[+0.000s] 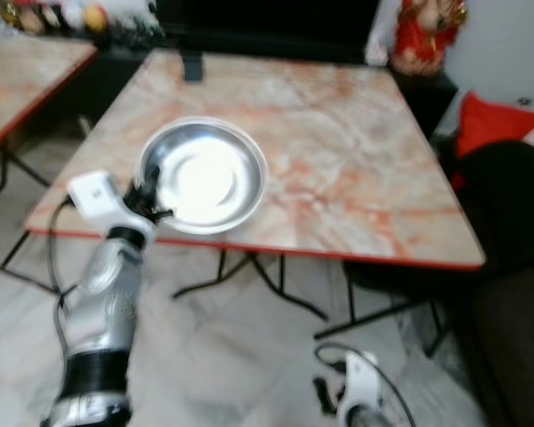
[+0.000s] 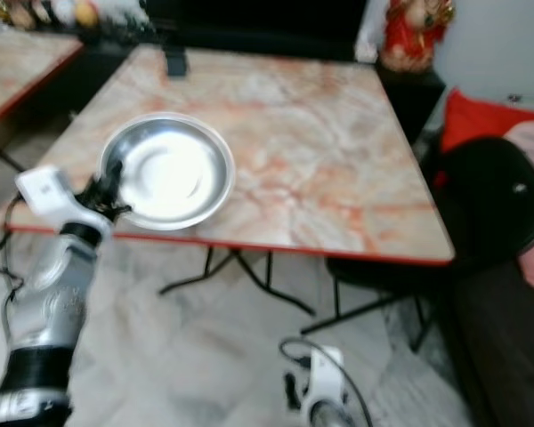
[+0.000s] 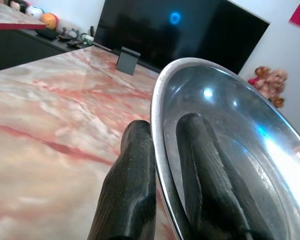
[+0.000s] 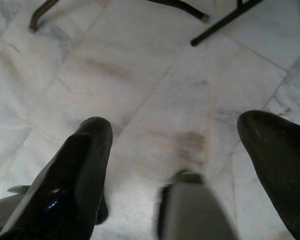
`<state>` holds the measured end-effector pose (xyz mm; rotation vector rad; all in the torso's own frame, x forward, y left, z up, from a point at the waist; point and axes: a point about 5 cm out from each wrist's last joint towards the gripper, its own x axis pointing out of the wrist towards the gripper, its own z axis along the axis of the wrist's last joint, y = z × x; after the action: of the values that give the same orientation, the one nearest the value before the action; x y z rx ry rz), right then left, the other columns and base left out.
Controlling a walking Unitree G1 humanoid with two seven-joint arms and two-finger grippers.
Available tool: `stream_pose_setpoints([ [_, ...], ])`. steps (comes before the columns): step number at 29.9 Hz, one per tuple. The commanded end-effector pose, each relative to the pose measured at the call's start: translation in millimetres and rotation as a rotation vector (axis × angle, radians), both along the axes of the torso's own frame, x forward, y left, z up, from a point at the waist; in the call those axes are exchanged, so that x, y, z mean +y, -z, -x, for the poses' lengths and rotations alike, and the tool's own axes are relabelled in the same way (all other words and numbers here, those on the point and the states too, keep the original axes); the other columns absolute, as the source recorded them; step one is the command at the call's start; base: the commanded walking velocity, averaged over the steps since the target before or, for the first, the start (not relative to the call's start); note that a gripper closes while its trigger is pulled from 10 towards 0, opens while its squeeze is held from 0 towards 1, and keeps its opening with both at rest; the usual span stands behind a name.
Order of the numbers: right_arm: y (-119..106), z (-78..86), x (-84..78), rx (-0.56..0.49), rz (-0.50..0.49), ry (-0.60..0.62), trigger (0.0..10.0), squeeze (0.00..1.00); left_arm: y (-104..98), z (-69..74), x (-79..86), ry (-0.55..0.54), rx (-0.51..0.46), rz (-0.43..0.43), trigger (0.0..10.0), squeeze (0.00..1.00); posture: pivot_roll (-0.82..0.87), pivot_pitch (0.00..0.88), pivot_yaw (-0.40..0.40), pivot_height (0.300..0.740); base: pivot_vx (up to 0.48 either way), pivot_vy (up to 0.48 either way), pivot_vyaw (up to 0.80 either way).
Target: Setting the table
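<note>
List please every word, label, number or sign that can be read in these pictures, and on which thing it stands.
No readable text in any view.
Steel plate, gripped at its rim by the left gripper: bare metal, no marking.
Marble-patterned table: only veins, no print.
Small dark stand on the table: blank.
Black screen: only a blue glow, no characters.
Right gripper, over the floor: no label.

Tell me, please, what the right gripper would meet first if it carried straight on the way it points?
Most likely the floor: the right gripper hangs open, pointing down at bare marble tiles. Table legs lie off to the side of that line, though depth is hard to judge.
</note>
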<state>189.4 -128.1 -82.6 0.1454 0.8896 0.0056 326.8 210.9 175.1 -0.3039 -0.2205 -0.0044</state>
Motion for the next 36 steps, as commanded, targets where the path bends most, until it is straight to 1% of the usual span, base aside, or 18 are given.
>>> stream_pose_setpoints([
  [1, 1.4, 2.2, -9.9, 0.009, 0.018, 0.021, 10.0, 0.0, -3.3, -3.5, -7.6, 0.025, -0.006, -0.013, 10.0, 0.0, -0.02, 0.036, -0.041, 0.74, 0.0, 0.0, 0.0],
  [4, 1.3, 2.1, -10.0, 0.009, 0.018, 0.021, 10.0, 0.0, -2.0, -3.0, -4.3, 0.028, 0.013, -0.062, 10.0, 0.0, -0.02, 0.039, -0.041, 0.74, 0.0, 0.0, 0.0],
  [7, 1.1, 1.9, -9.9, 0.006, 0.017, 0.023, 10.0, 0.0, -0.7, -2.4, -1.3, 0.029, 0.021, -0.075, 10.0, 0.0, -0.02, 0.041, -0.043, 0.74, 0.0, 0.0, 0.0],
  [13, 0.9, 1.5, -9.7, 0.004, 0.016, 0.021, 10.0, 0.0, 2.1, -2.1, 4.6, 0.024, 0.041, -0.075, 10.0, 0.0, -0.02, 0.042, -0.042, 0.74, 0.0, 0.0, 0.0],
  [19, 1.4, 2.1, -9.4, 0.012, 0.013, 0.027, 10.0, 0.0, 1.8, -3.6, 0.0, 0.053, 0.036, -0.057, 10.0, 0.0, -0.02, 0.042, -0.042, 0.74, 0.0, 0.0, 0.0],
  [23, 1.8, 2.6, -9.1, 0.016, 0.01, 0.03, 10.0, 0.0, 3.9, -4.0, -1.3, 0.055, 0.045, -0.056, 10.0, 0.0, -0.02, 0.039, -0.042, 0.74, 0.0, 0.0, -0.7],
  [24, 1.6, 2.6, -9.1, 0.012, 0.007, 0.035, 10.0, 0.0, 4.2, -3.9, -1.9, 0.059, 0.047, -0.06, 10.0, 0.0, -0.02, 0.039, -0.043, 0.74, 0.244, 0.0, -0.74],
  [36, 1.3, 2.1, -9.2, 0.008, 0.012, 0.018, 10.0, 0.0, 2.9, -5.5, -1.7, 0.059, 0.041, -0.053, 10.0, 0.0, -0.01, 0.019, -0.046, 0.74, 0.303, 0.0, 0.0],
])
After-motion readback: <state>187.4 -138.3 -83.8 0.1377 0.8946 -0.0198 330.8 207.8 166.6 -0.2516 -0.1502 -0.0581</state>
